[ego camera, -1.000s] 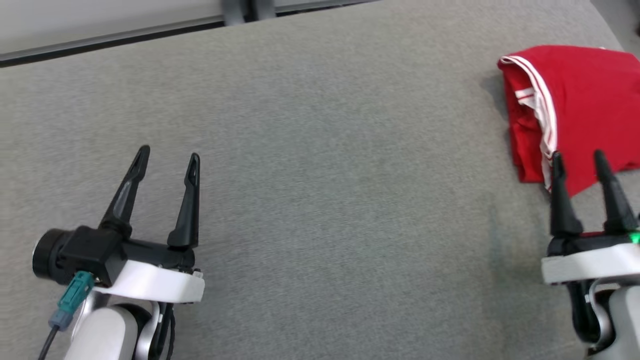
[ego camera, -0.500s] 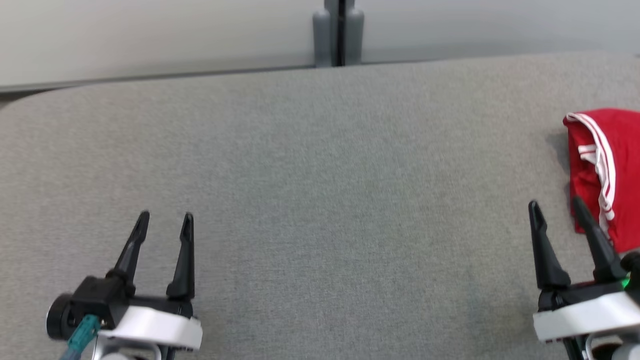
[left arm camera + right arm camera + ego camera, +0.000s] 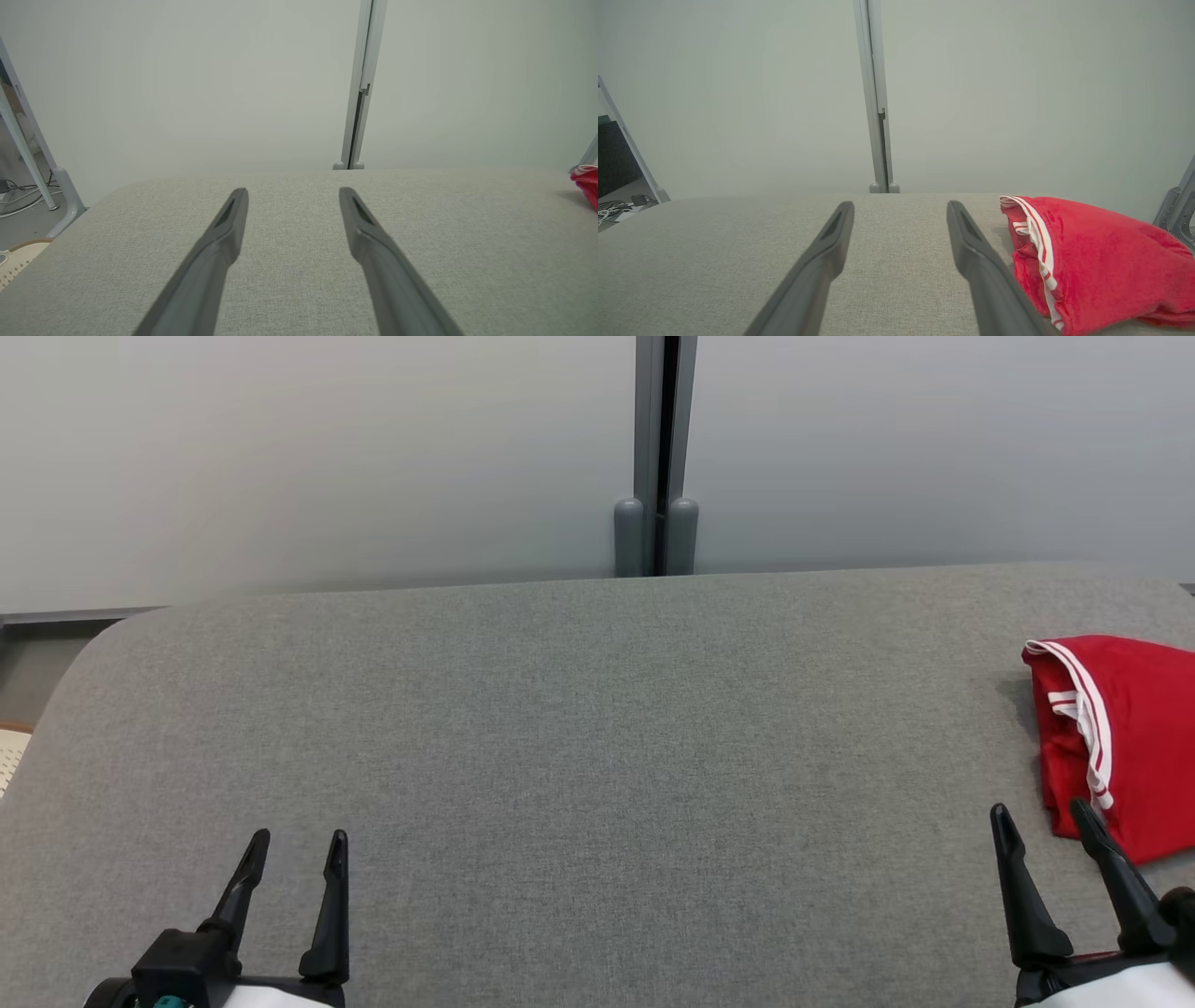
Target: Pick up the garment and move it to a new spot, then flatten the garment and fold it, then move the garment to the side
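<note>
Right claw (image 3: 1038, 810) beside folded garment (image 3: 1134, 728) edge

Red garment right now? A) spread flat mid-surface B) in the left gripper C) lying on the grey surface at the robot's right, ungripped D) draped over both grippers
C: the red garment lies at the right edge of the grey surface, beside the open right gripper, whose fingers hold nothing.

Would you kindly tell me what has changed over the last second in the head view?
Mostly the camera: the head has tilted up, so more of the wall and post shows behind the table and everything sits lower. Nothing was grasped or released. The folded red garment lies unmoved at the table's right; the left gripper and right gripper stayed open and empty.
</note>
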Tool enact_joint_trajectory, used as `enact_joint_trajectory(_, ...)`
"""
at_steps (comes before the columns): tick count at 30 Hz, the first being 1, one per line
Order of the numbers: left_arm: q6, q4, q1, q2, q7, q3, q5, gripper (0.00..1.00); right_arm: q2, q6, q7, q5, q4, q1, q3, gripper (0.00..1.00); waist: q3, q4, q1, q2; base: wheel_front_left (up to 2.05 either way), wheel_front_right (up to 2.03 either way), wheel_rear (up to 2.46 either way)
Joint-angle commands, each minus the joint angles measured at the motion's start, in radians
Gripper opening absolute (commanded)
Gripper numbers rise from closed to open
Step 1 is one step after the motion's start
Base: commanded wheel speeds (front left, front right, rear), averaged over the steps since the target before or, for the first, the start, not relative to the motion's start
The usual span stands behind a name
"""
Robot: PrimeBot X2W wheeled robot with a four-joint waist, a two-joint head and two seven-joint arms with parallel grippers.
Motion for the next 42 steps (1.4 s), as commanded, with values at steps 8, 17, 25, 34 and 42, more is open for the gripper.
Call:
enact_joint_trajectory(8, 0.011, 0.015, 0.017, 0.009, 0.007, 0.002, -0.010, 1.00, 0.002, 0.000, 0.027, -0.014, -0.027, 0.028, -0.003, 1.00, -0.022, -0.003, 0.0000, -0.0001, 0.00, 0.00, 0.00)
enact_joint_trajectory(17, 0.015, 0.034, 0.008, 0.010, 0.004, -0.003, -0.016, 1.00, 0.007, 0.000, 0.033, -0.018, -0.027, 0.034, -0.005, 1.00, -0.023, -0.005, 0.0000, -0.0001, 0.00, 0.00, 0.00)
enact_joint_trajectory(25, 0.016, 0.044, -0.001, 0.013, 0.003, -0.011, -0.020, 1.00, 0.008, 0.000, 0.035, -0.009, -0.019, 0.031, -0.002, 1.00, -0.028, -0.007, 0.0000, -0.0001, 0.00, 0.00, 0.00)
enact_joint_trajectory(34, 0.019, 0.050, -0.009, 0.013, 0.001, -0.016, -0.023, 1.00, 0.002, 0.000, 0.037, -0.008, -0.015, 0.023, 0.000, 1.00, -0.026, -0.008, 0.0000, -0.0001, 0.00, 0.00, 0.00)
enact_joint_trajectory(42, 0.014, 0.072, 0.014, -0.004, 0.007, -0.024, -0.037, 0.00, 0.014, 0.000, 0.032, 0.012, 0.007, 0.031, 0.013, 0.00, -0.023, -0.008, 0.0000, -0.0001, 0.00, 0.00, 0.00)
